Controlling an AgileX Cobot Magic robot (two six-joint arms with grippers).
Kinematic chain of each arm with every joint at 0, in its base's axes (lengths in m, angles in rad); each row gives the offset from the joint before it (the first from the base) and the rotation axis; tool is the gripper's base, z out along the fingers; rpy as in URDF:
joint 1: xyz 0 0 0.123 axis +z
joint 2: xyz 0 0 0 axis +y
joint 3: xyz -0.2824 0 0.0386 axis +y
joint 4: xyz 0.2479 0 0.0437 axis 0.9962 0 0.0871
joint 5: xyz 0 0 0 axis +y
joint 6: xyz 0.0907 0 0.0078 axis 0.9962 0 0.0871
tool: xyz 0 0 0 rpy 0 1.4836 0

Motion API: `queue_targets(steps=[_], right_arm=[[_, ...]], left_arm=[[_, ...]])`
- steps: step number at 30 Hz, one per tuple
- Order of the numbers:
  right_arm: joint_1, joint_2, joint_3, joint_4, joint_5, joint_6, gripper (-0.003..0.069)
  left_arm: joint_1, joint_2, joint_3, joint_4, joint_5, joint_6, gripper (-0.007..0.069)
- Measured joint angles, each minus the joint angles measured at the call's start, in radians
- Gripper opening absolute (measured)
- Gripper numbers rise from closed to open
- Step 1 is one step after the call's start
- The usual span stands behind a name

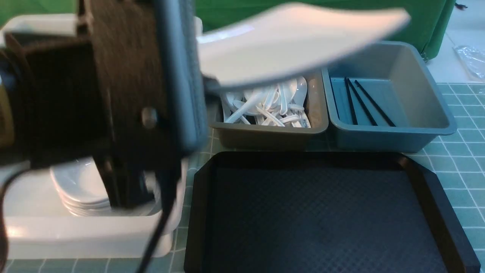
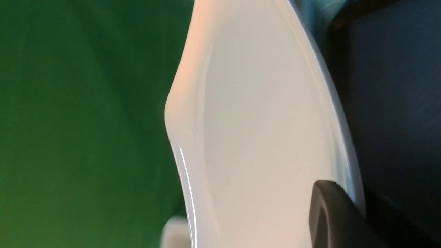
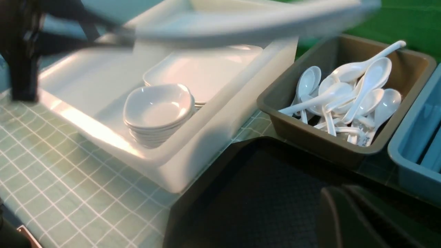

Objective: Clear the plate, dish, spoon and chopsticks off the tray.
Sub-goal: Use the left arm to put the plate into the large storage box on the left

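Plate (image 1: 299, 41): in the air above the brown tub (image 1: 265, 131) and part of the white tub (image 3: 206, 137), clear of the tray (image 1: 197, 212).
Plate's lie: in the front view it runs from the left gripper (image 1: 210, 81) out toward the robot's right, free end higher, motion-blurred.
Left gripper: clamped on the plate's rim. All three views show its dark finger (image 2: 330, 213) at the rim.
Right gripper (image 3: 348, 217): only a dark edge shows, but it is shut.
Right wrist view only: stacked dishes (image 3: 158, 110) beside stacked plates (image 3: 203, 69), both inside the white tub.
Front view only: chopsticks (image 1: 363, 102) lying in the blue-grey tub (image 1: 435, 113).
Spoons (image 1: 269, 106): piled in the brown tub.
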Motion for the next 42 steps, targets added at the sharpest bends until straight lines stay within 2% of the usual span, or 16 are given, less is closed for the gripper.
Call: queue_targets(steps=[2,4,5,7,11,13,22,29,36,40,42], right_arm=[[0.0,0.015,0.001,0.0,-0.019,-0.007,0.002],[0.0,0.03,0.001,0.0,-0.042,-0.01,0.002],[0.0,0.031,0.001,0.0,-0.043,-0.01,0.002],[0.0,0.041,0.001,-0.001,-0.06,-0.019,0.002],[0.0,0.044,0.001,-0.001,-0.061,-0.034,0.002],[0.0,0.043,0.001,-0.001,-0.053,-0.037,0.002],[0.0,0.043,0.001,-0.001,-0.015,-0.039,0.002],[0.0,0.043,0.001,-0.001,-0.004,-0.054,0.002],[0.0,0.043,0.001,0.017,0.001,-0.065,0.002],[0.0,0.043,0.001,0.035,0.005,-0.08,0.002],[0.0,0.043,0.001,0.056,0.008,-0.089,0.002]], left_arm=[[0.115,0.019,0.0,0.06,0.0,-0.033,0.0036],[0.267,0.054,-0.001,0.058,-0.002,-0.037,0.0034],[0.283,0.063,-0.002,0.054,-0.003,-0.034,0.0034],[0.488,0.139,-0.002,-0.063,-0.036,0.016,0.0031],[0.679,0.276,-0.002,-0.2,-0.085,0.048,0.0033],[0.726,0.35,-0.002,-0.22,-0.097,0.065,0.0033],[0.738,0.524,-0.002,-0.165,-0.171,0.068,0.0023],[0.688,0.545,-0.002,-0.176,-0.186,0.067,0.002],[0.663,0.594,-0.007,-0.165,-0.184,-0.057,0.002],[0.663,0.606,-0.007,-0.164,-0.185,-0.072,0.0029],[0.663,0.606,-0.007,-0.164,-0.189,-0.073,0.0068]])
